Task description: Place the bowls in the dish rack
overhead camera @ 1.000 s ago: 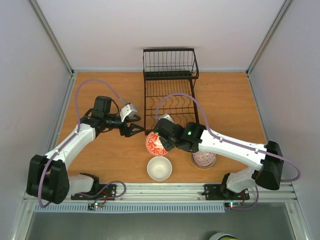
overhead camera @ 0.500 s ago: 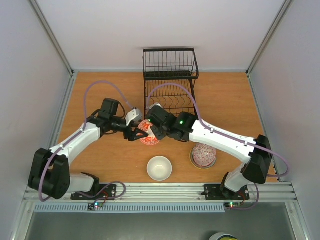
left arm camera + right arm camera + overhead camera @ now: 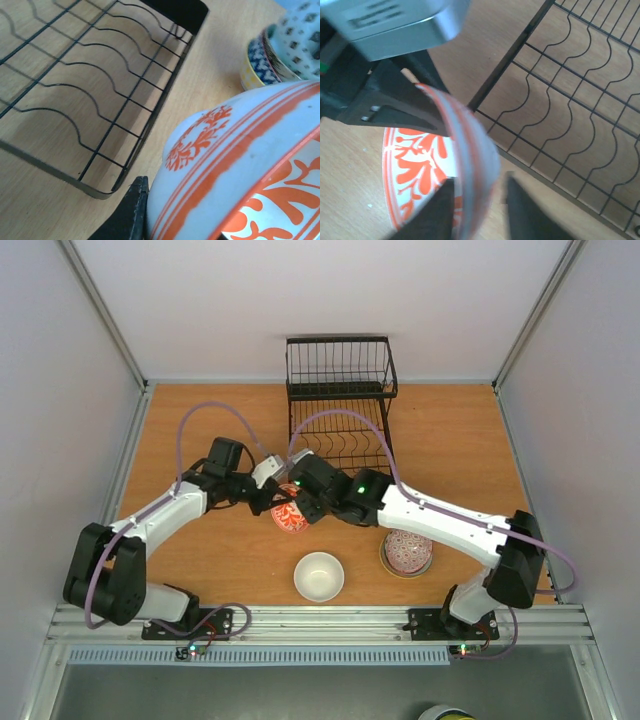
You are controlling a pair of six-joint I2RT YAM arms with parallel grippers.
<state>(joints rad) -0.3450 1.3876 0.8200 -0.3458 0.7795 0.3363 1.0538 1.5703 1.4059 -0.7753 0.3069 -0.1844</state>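
Note:
A white bowl with a red-orange pattern (image 3: pixel 288 512) hangs tilted on edge just off the front left corner of the black wire dish rack (image 3: pixel 340 440). My left gripper (image 3: pixel 270 502) is shut on its rim. One dark fingertip (image 3: pixel 135 205) presses the outer wall of the bowl (image 3: pixel 235 165). In the right wrist view the other left finger (image 3: pixel 395 107) lies across the patterned inside (image 3: pixel 415 170). My right gripper (image 3: pixel 480 210) is open astride the same rim, with a gap beside one finger. The dish rack (image 3: pixel 570 100) holds nothing.
A plain white bowl (image 3: pixel 319 576) sits upright near the front edge. A stack of patterned bowls (image 3: pixel 407 551) stands to its right, and its blue and yellow rims (image 3: pixel 280 55) show in the left wrist view. The rack's tall basket section (image 3: pixel 340 365) stands at the back.
The right arm carried the red bowl up and left toward the rack's corner. The left arm came in to meet it and shut on the rim. The right jaws have parted.

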